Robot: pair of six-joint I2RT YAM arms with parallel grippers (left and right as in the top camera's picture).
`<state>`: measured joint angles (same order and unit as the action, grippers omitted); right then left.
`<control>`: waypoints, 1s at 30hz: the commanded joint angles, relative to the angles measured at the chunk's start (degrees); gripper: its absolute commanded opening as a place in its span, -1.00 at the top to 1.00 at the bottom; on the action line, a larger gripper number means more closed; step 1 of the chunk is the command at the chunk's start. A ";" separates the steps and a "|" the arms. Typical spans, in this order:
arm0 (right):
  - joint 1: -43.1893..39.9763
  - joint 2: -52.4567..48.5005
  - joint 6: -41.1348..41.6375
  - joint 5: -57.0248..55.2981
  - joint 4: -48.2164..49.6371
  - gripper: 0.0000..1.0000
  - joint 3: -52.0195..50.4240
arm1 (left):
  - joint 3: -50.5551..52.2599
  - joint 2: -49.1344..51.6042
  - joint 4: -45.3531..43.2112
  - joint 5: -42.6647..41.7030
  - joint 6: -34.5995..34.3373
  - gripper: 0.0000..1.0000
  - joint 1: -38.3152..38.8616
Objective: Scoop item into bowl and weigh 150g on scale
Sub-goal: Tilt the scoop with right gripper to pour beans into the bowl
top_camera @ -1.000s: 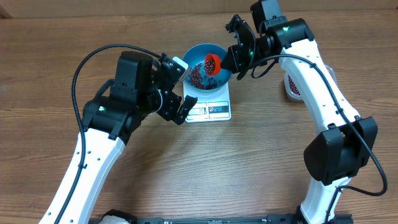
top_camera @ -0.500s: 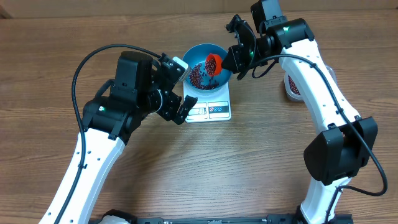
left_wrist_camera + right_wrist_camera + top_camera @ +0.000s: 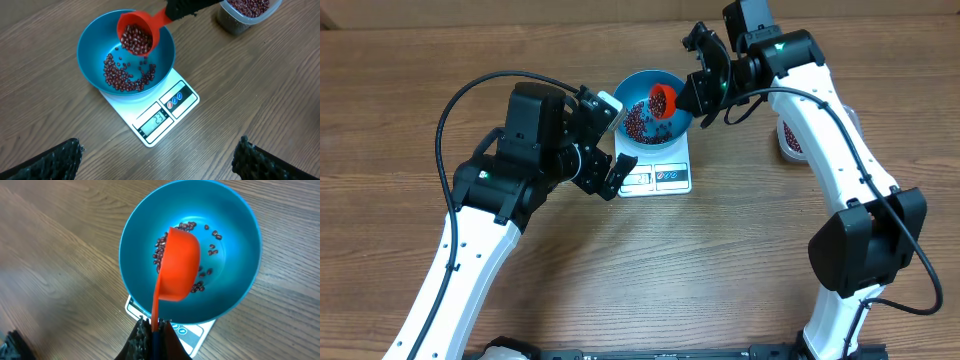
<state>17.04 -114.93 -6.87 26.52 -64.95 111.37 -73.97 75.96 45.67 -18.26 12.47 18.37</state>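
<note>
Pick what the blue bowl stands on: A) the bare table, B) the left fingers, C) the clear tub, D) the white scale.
D: the blue bowl rests on the white scale, which juts out beneath its rim; the orange scoop hangs tilted above it.

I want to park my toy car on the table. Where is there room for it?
Bare wood lies in the front middle of the table, between the left arm and right arm, and in the far left corner. It is crowded around the blue bowl on the scale, where the red scoop tips beans, and by the tub.
</note>
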 commanded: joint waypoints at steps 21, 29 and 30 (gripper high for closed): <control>0.37 0.48 -5.29 5.84 -0.79 0.93 1.75 | -0.76 -0.66 -0.02 -0.81 1.27 -0.99 0.02; 0.26 0.48 -0.02 0.33 0.37 0.93 1.75 | -0.76 -0.66 -0.02 -0.81 1.27 -0.99 0.02; 0.26 0.48 -0.04 0.31 0.39 0.93 1.75 | -0.76 -0.66 -0.02 -0.81 1.27 -0.99 0.02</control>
<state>17.34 -114.93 -7.40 27.22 -64.97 111.39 -73.97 75.99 45.67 -18.26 12.47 18.37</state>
